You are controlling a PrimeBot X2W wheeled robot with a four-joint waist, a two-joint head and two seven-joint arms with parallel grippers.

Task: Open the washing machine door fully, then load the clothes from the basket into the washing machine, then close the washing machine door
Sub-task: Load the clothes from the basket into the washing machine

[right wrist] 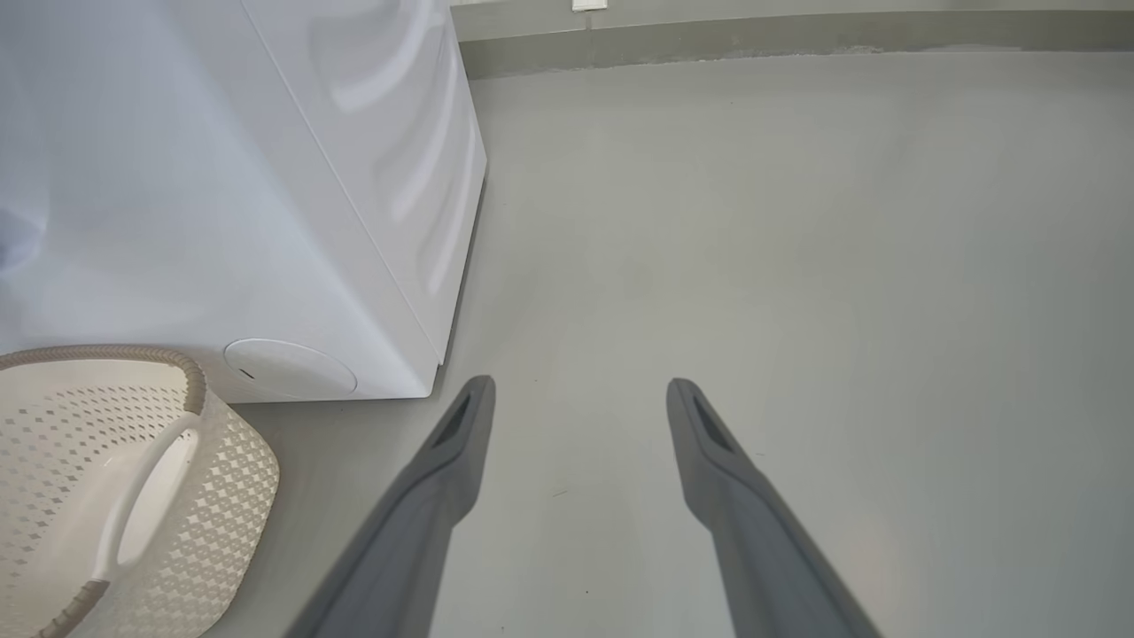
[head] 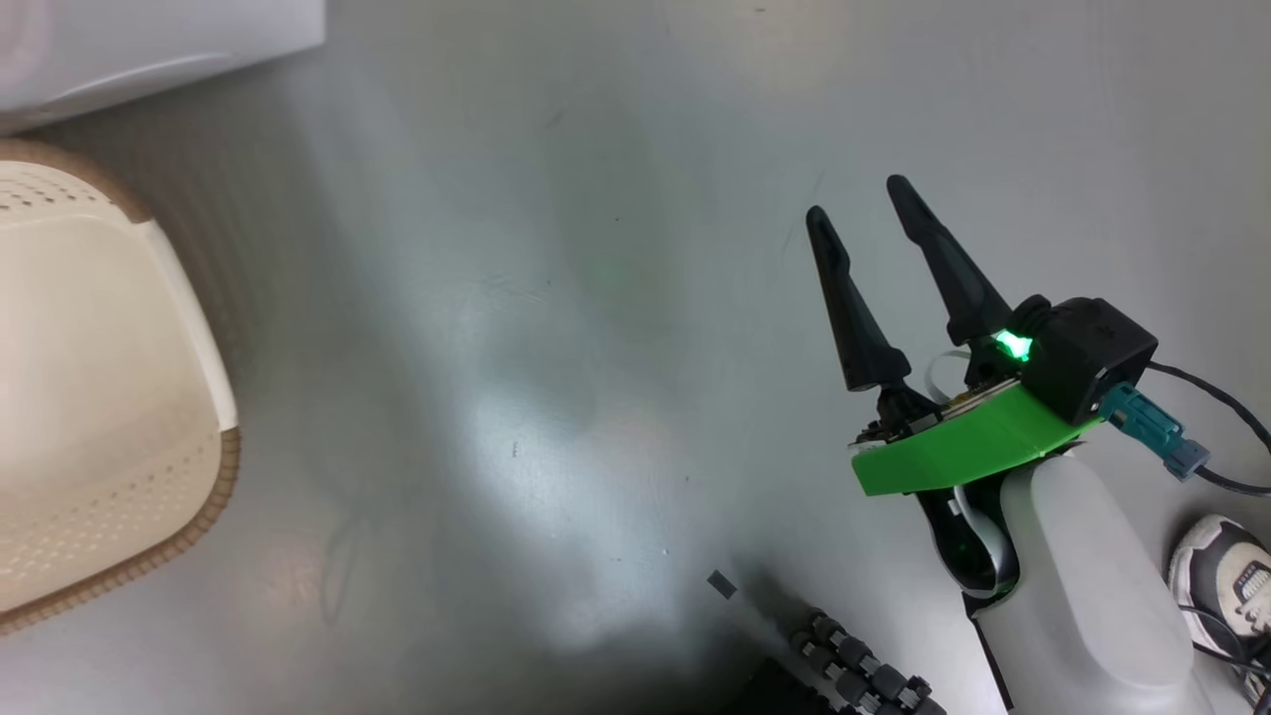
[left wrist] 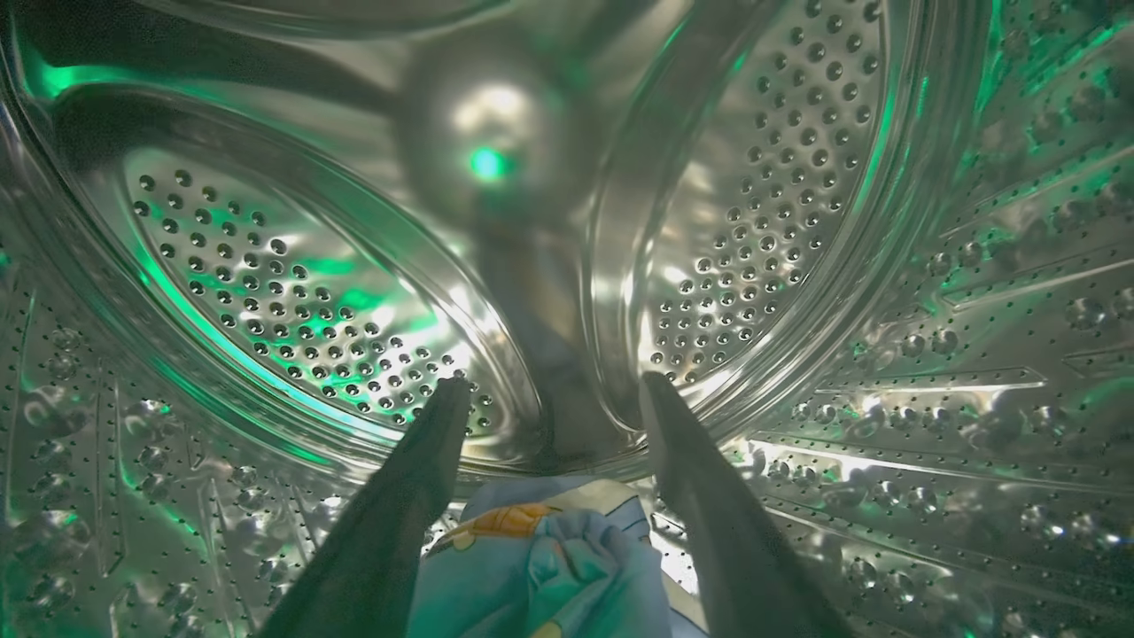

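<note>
Steel drum (left wrist: 780, 221) of the washing machine (right wrist: 266, 177) encloses the left pincer (left wrist: 554, 390), whose dark fingers stand wide apart and clamp nothing. A light-blue garment with an orange print (left wrist: 540, 567) lies low between their bases. That looks like a drop that left the cloth trailing back toward the opening, though whether it brushes a finger I cannot tell. Perforated walls curve close on every side, so the free way out is probably straight back along the fingers. The right pincer (head: 859, 199) is also open and empty above bare grey floor (head: 596, 298), well apart from the machine, probably parked clear of the loading path. The basket (right wrist: 221, 496) stands on the floor just beside the machine's front, handy for short carries. The part of its inside that shows looks empty. A person's shoe (head: 1226, 576) lies near the right forearm, which narrows the room on that side.
</note>
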